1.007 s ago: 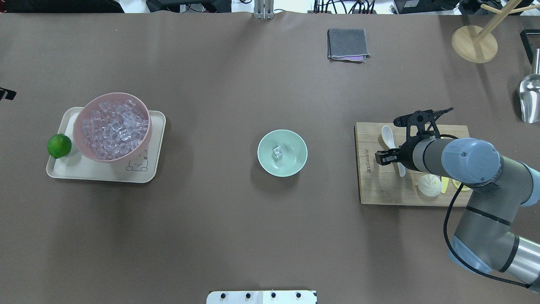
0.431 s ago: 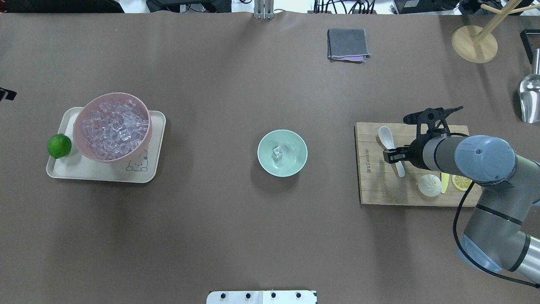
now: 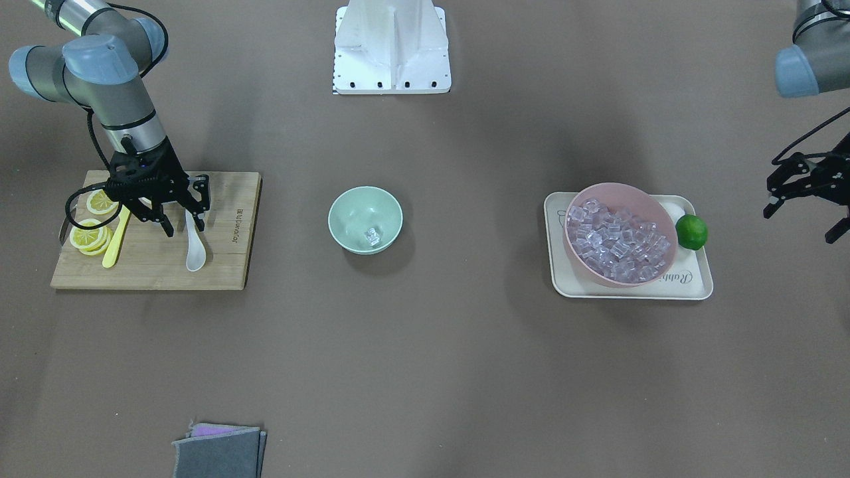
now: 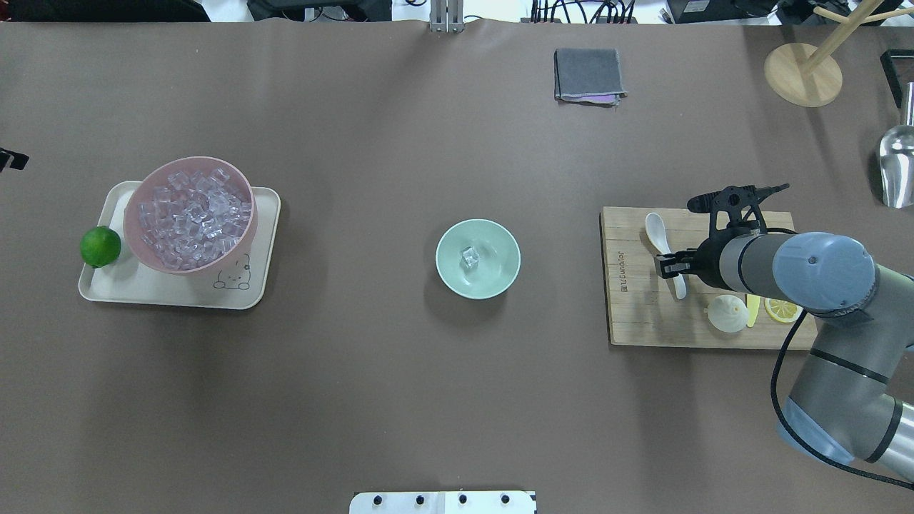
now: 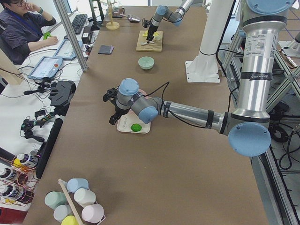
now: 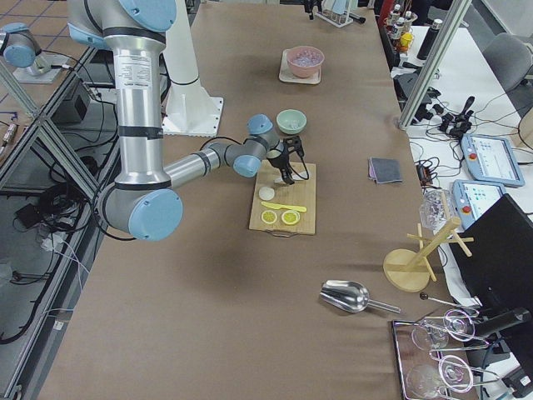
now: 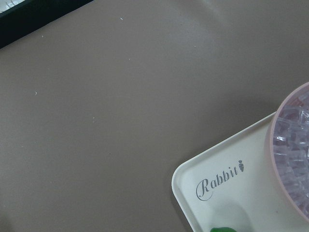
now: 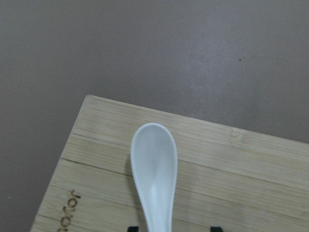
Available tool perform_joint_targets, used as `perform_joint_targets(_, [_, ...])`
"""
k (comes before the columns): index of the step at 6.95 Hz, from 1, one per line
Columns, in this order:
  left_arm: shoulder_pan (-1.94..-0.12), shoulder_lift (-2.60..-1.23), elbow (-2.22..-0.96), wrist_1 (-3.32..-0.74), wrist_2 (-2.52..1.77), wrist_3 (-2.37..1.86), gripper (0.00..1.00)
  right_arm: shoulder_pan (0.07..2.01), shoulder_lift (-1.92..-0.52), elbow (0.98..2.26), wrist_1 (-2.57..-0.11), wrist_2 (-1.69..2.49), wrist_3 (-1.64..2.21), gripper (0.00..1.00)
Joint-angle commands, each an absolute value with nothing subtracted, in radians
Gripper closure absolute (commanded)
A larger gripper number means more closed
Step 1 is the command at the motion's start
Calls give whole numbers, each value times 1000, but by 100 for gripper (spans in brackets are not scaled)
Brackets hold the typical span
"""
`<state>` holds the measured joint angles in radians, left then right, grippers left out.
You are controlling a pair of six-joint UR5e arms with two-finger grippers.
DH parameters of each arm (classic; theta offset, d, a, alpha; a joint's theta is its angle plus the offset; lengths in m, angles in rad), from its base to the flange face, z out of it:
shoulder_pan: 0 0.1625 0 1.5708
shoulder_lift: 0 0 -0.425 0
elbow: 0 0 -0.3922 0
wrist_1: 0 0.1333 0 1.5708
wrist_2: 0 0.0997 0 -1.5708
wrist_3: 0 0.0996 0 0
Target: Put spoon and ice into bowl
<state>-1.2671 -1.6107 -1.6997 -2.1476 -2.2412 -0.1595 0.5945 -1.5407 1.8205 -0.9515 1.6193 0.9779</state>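
Observation:
The white spoon [image 4: 658, 230] lies on the wooden cutting board [image 4: 628, 314], scoop toward the far side; it also shows in the right wrist view [image 8: 154, 169] and the front view [image 3: 194, 255]. My right gripper [image 4: 668, 265] is open low over the spoon's handle, one finger on each side [image 8: 174, 228]. The mint-green bowl [image 4: 500, 246] stands at the table's middle with one ice cube [image 4: 469, 257] in it. My left gripper [image 3: 803, 212] hangs open and empty beside the tray, outside the lime.
A pink bowl [image 4: 189, 214] full of ice cubes stands on a cream tray [image 4: 143, 289] with a lime [image 4: 100, 245]. A white bun [image 4: 727, 313], yellow knife [image 3: 114, 247] and lemon slices [image 3: 89, 236] share the board. A grey cloth [image 4: 588, 74] lies far back.
My right gripper has drawn back a little across the spoon's handle toward the arm's side, uncovering a lemon slice. The spoon, bowl and ice have not moved.

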Motion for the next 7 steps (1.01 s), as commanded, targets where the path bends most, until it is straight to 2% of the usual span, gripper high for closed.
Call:
perform_joint_targets(1, [-1266,-1612,-1694,-2148,-2241,-158,1,580,-1542,1818,-953,1615,1005,48])
perform_joint_targets(2, [-1267,-1612,-1692,-2148,-2241,-158,1,574,-1542,1818,-953,1615,1012,57])
perform_joint_targets(4, [-1266,-1612,-1692,-2148,-2241,-158,1,560,-1540,1818,-953,1614,1037,66])
perform_joint_targets(5, [-1266,-1612,-1692,-2148,-2241,-158,1,558,-1540,1819,-953,1614,1037,78])
perform_joint_targets(6, [-1266,-1612,-1692,-2148,-2241,-158,1,558,-1540,1824,-951,1614,1037,100])
perform_joint_targets(7, [-1267,-1612,-1692,-2148,-2241,-158,1,558,-1536,1830,-951,1614,1037,100])
